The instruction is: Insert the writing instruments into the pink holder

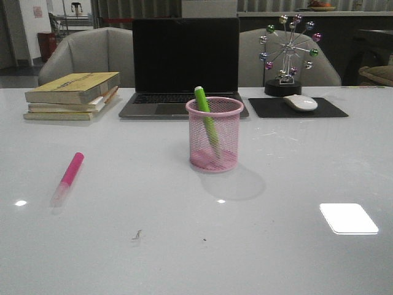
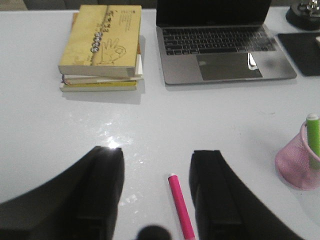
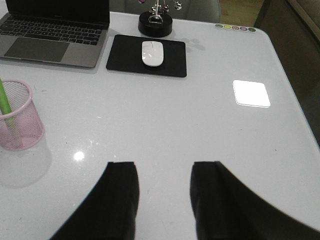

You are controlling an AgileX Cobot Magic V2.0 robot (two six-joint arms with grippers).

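From the front we see the green marker (image 1: 207, 121) already leaning inside the pink holder (image 1: 214, 134) at mid-surface (image 1: 184, 246), while the pink marker (image 1: 68, 177) lies flat well off to the left, so we judge the task half done. Through the left wrist camera our left gripper (image 2: 157, 195) hangs with its fingers spread apart on either side of the pink marker (image 2: 181, 206), not touching it. Through the right wrist camera our right gripper (image 3: 164, 195) is likewise parted and empty over bare surface, the holder (image 3: 17, 117) off to one side.
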